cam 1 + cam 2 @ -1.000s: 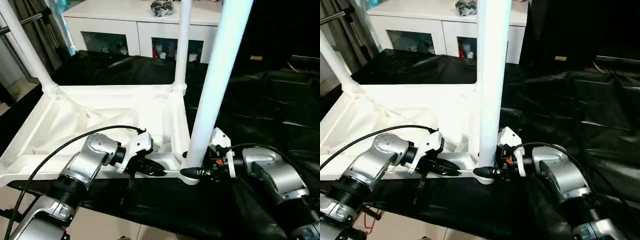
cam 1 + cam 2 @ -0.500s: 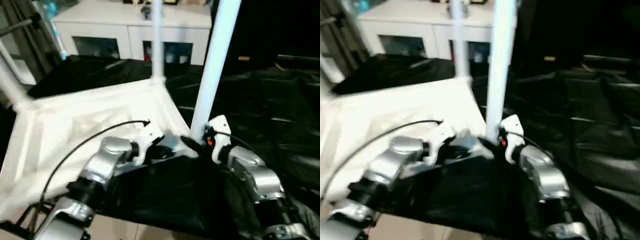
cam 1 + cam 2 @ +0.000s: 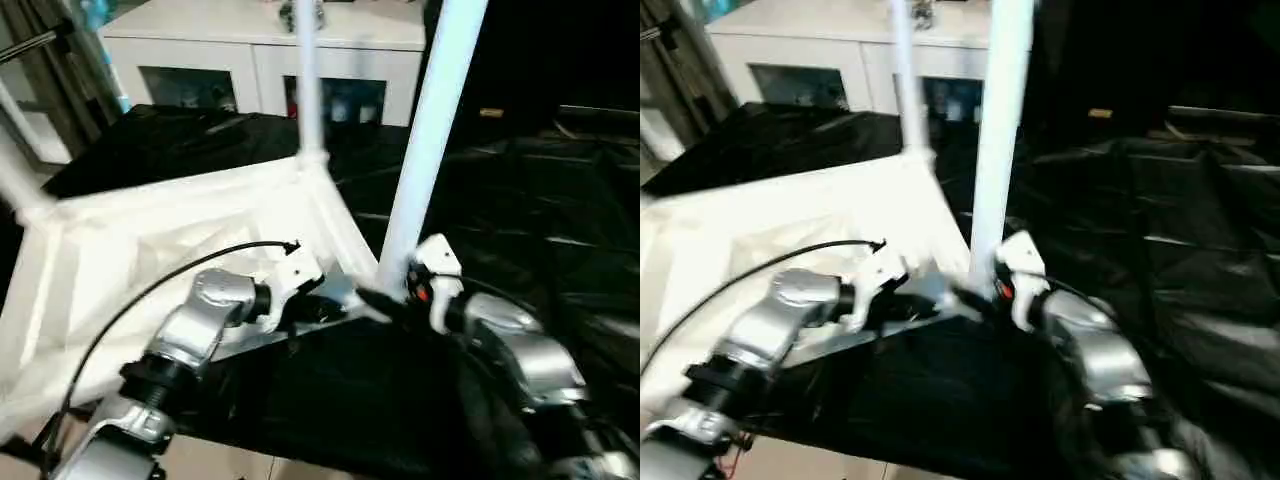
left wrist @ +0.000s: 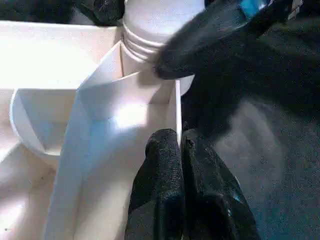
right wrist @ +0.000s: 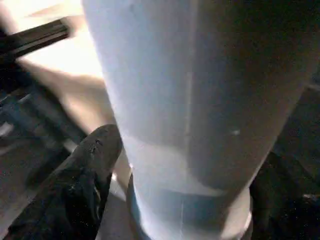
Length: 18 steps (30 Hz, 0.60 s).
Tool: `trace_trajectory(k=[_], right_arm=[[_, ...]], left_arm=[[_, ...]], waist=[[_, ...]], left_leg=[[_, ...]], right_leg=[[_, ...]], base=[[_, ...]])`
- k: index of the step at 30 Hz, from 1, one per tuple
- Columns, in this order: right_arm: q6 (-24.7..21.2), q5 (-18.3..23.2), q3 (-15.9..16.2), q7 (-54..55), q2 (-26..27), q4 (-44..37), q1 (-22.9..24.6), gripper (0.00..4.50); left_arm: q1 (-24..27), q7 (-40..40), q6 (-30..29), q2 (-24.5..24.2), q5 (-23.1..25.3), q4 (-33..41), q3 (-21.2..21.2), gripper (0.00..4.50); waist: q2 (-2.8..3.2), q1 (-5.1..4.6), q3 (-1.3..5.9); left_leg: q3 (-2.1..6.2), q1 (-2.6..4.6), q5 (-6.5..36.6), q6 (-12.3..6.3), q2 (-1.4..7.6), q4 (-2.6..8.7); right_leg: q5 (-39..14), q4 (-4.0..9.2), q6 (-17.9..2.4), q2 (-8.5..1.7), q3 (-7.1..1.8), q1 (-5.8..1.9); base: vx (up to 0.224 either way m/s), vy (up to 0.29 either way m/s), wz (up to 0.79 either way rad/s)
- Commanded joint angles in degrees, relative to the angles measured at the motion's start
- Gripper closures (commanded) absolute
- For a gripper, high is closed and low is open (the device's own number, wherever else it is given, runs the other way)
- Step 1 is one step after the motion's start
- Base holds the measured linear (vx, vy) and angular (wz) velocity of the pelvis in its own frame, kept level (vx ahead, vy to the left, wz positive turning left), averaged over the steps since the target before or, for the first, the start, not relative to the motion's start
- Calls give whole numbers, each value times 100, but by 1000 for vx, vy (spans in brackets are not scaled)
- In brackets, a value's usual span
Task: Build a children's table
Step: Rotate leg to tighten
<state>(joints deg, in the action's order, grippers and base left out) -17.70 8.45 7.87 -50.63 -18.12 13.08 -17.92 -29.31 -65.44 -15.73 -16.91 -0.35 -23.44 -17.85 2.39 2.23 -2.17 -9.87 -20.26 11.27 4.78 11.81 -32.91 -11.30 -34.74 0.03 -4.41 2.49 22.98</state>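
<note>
Tabletop (image 3: pixel 150 250) upside down on black-draped worktop (image 3: pixel 520 220); left claw (image 4: pixel 179 172) pinched together on its rim, right claw (image 5: pixel 185 200) apart around near leg (image 3: pixel 425 150) base: seat leg squarely, brace rim.

Head stereo pair: looks forward and down over both forearms; both eyes share upturned tabletop (image 3: pixel 150 230) and near leg (image 3: pixel 425 140). Left wrist camera: close along fingers (image 4: pixel 165 200) to tabletop corner. Right wrist camera: very close on same leg base (image 5: pixel 190 150).
</note>
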Motion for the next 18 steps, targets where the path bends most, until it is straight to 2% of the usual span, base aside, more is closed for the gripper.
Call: trace_trajectory(k=[1,2,3,5,6,7,10,11,14,15,18], right_arm=[[-17,210,689,-1046,-171,-340,144,86],[-39,236,710,-1167,-251,-382,158,86],[-82,278,735,-1339,-363,-443,177,86],[-217,421,781,-1784,-638,-595,195,86],[-256,464,807,-1904,-706,-622,195,86],[-273,477,821,-1963,-732,-632,197,86],[-340,486,910,-2164,-809,-635,207,99],[-353,455,986,-2236,-860,-638,220,99],[-366,482,998,-2263,-872,-634,226,115],[-393,513,978,-2240,-842,-645,236,137],[-495,593,939,-2194,-771,-689,261,142]], left_arm=[[-11,-425,156,-24,-76,148,-264,450],[-13,-501,200,-57,-83,144,-279,450],[-17,-614,269,-105,-94,136,-305,450],[-71,-934,309,-250,-161,137,-379,450],[-92,-1022,286,-287,-174,124,-398,450],[-97,-1082,268,-313,-179,123,-416,450],[-109,-1199,260,-385,-175,124,-456,450],[-103,-1198,263,-374,-197,112,-420,450],[-114,-1168,292,-343,-179,61,-385,450],[-106,-1113,289,-322,-182,56,-359,450],[-116,-928,216,-270,-202,4,-275,450]], waist=[[23,17,321],[0,32,311],[6,39,306],[-73,95,295],[-90,110,293],[-57,124,285],[-55,130,282],[-23,126,284],[-49,128,295],[-97,122,296],[-114,142,301]], left_leg=[[-15,-7,836,-372,78,305],[-24,-14,858,-429,75,302],[-26,-17,903,-441,80,310],[-32,-14,945,-453,98,316],[-35,-12,949,-453,106,320],[-33,-6,987,-419,115,328],[-26,-4,1018,-330,110,335],[-26,2,1018,-302,104,330],[-28,1,980,-291,97,320],[-31,-5,952,-304,96,319],[-32,0,874,-330,99,313]], right_leg=[[-17,374,-1507,-245,-189,-335],[11,372,-1542,-234,-186,-347],[-56,371,-1556,-239,-181,-344],[-463,385,-1504,-257,-184,-348],[-556,391,-1482,-262,-186,-338],[-734,402,-1462,-272,-189,-319],[-830,409,-1425,-272,-194,-314],[-810,412,-1423,-270,-199,-311],[-677,398,-1461,-266,-202,-321],[-662,397,-1454,-261,-199,-325],[-748,396,-1416,-272,-201,-318]], base=[[0,0,0],[0,0,0],[0,0,0],[0,0,0],[0,0,0],[0,0,0],[0,0,0],[0,0,0],[0,0,0],[0,0,0],[0,0,0]])
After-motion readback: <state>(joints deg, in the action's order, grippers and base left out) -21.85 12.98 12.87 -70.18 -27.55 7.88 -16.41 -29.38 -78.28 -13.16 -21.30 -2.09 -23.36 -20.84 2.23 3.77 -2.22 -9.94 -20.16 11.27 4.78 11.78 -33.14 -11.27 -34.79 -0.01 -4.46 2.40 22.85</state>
